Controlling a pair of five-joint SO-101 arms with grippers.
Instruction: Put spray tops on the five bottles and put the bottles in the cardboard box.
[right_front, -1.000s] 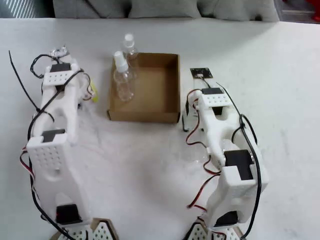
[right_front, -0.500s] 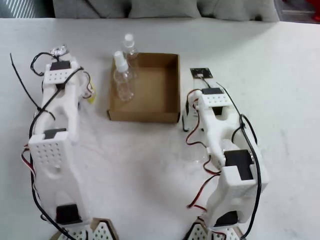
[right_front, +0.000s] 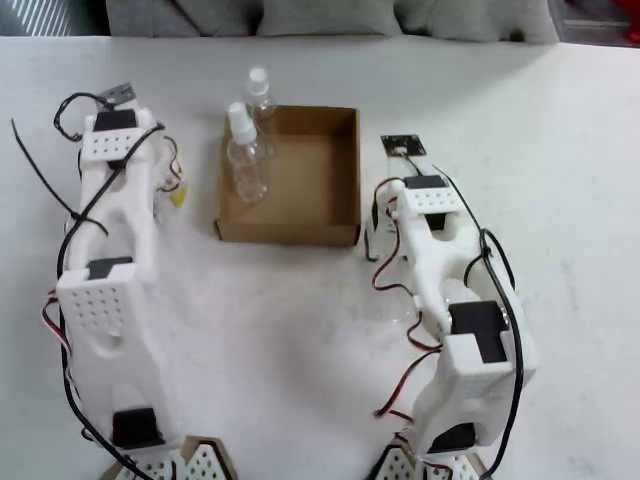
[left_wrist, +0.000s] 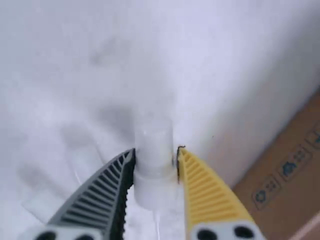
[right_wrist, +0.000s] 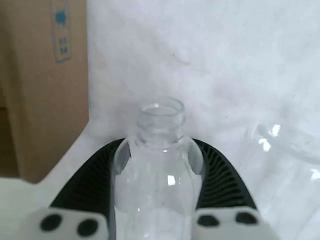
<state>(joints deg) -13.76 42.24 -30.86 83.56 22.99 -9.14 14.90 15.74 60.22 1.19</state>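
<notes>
Item: left pincer (left_wrist: 156, 152), grey and yellow fingers pressing on a white spray top (left_wrist: 154, 167) and holding it upright above the table (left_wrist: 75, 60). Item: right pincer (right_wrist: 160, 145), black fingers closing around the shoulders of an open-necked bottle (right_wrist: 159, 175), clear, upright, still lacking a top. Item: cardboard box (right_front: 290, 235), sitting near 12 o'clock of the table's centre, the left arm (right_front: 110, 230) lying at its 9 o'clock and the right arm (right_front: 440, 260) at its 4 o'clock. Item: two capped bottles, one (right_front: 246, 155) standing at the box's 9 o'clock wall, inside or against it not being clear, the other (right_front: 259, 92) standing near the 11 o'clock corner, inside. Item: a further clear piece (right_wrist: 292, 145), probably another bottle, lying near the held one. Change: over the last second the left arm's wrist has been drifting toward 12 o'clock, while the right arm has been keeping still. Reading: the top appears to be picked up and travelling, and capping the held bottle is likely next; two tops are on, and boxing is barely under way.
</notes>
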